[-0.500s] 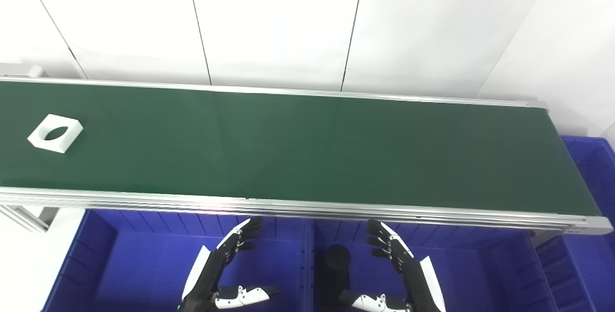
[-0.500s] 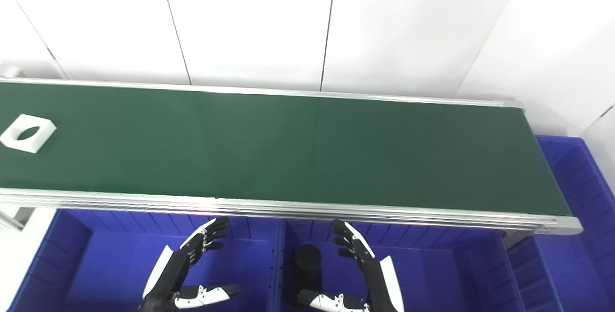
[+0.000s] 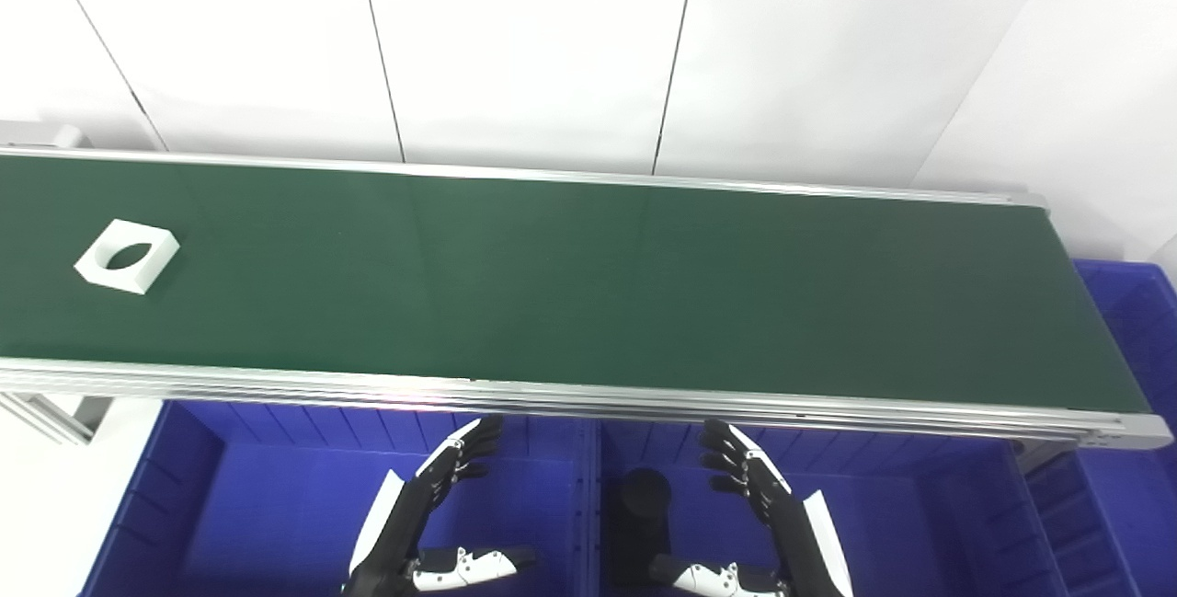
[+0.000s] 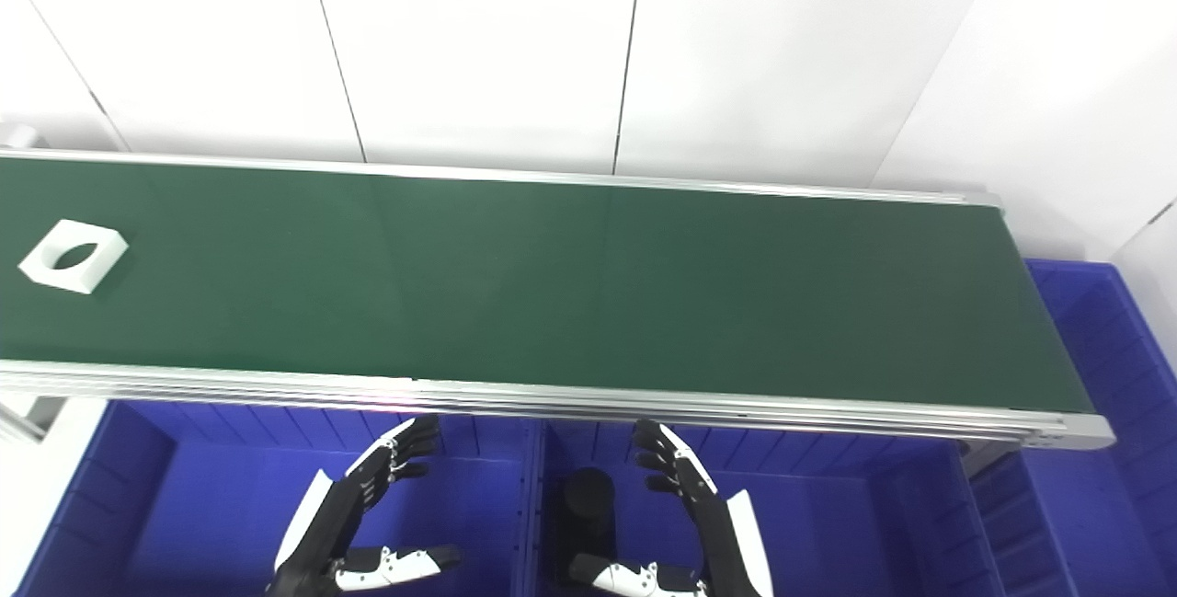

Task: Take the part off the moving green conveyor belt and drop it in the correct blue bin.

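Since the earlier frame, the white square part with its round hole has travelled a short way rightward along the green conveyor belt; it lies flat near the belt's left end, about midway between the far and near rails. Both hands are unchanged. Left robot hand is open, fingers spread, holding nothing, above the left blue bin below the belt's near edge. Right robot hand is likewise open and empty above the adjacent blue bin. A black cylinder stands in that bin, just beside the right robot hand.
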